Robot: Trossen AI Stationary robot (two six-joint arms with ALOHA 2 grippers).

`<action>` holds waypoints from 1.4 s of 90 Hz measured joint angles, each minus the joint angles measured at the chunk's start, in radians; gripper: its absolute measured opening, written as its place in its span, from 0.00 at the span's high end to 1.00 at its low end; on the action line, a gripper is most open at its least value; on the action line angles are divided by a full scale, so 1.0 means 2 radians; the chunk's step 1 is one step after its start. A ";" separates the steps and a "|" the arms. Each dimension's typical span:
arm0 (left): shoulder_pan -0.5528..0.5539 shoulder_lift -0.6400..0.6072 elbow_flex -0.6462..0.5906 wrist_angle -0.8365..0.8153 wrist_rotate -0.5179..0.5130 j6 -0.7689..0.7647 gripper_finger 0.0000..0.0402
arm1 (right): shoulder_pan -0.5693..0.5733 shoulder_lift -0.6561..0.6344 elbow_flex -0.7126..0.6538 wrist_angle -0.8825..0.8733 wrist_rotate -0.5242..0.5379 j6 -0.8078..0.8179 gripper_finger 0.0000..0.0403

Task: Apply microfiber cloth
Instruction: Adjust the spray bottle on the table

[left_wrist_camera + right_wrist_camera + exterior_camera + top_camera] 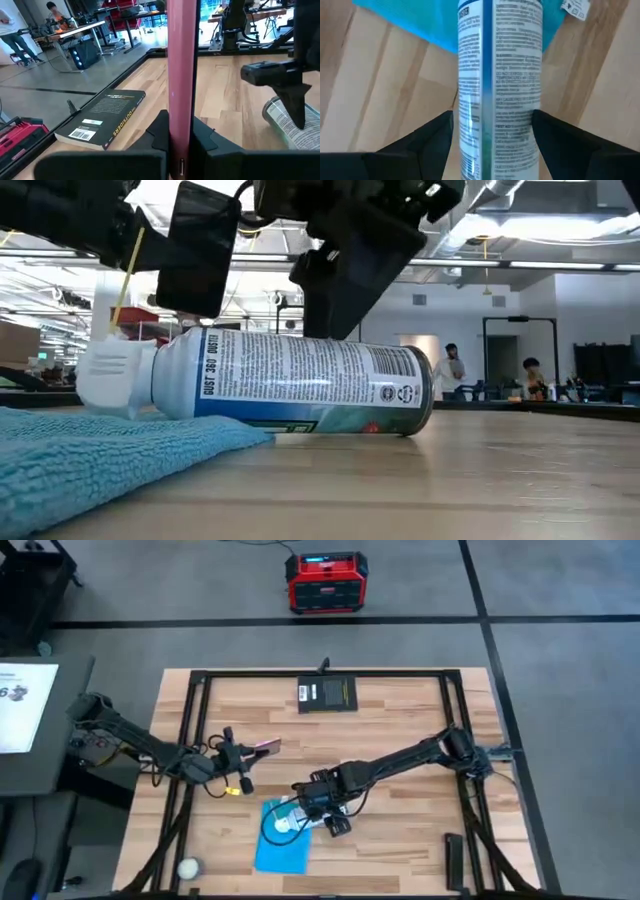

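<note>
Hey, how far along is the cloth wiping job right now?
Done: the left claw holds the pink phone up. In hand: the right claw straddles the spray can lying partly on the microfiber cloth. Left: picking up the cloth and wiping.

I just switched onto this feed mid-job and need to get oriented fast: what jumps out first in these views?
A spray can lies on its side at the near middle of the table, its cap end resting on the sky-blue microfiber cloth. The right gripper sits directly over the can, fingers open on either side. To the left, the left gripper holds a pink-backed phone upright above the table.
</note>
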 joint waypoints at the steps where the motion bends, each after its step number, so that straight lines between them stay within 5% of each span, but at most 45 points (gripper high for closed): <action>1: 0.000 0.000 0.000 0.000 0.000 0.000 0.99 | 0.000 0.000 -0.002 0.003 0.000 0.000 0.36; 72: 0.009 0.000 0.000 -0.003 0.000 -0.006 0.99 | -0.008 -0.003 -0.085 0.114 -0.042 0.030 0.38; 85: 0.009 0.000 0.000 -0.003 0.000 -0.008 0.99 | -0.009 -0.004 -0.085 0.119 -0.040 0.027 0.53; 103: 0.009 0.000 0.000 -0.004 0.001 -0.009 0.99 | -0.015 -0.005 -0.084 0.126 -0.046 0.017 0.96; 126: 0.009 0.000 0.000 -0.010 0.004 -0.014 0.99 | -0.018 -0.005 -0.081 0.121 -0.064 0.004 0.92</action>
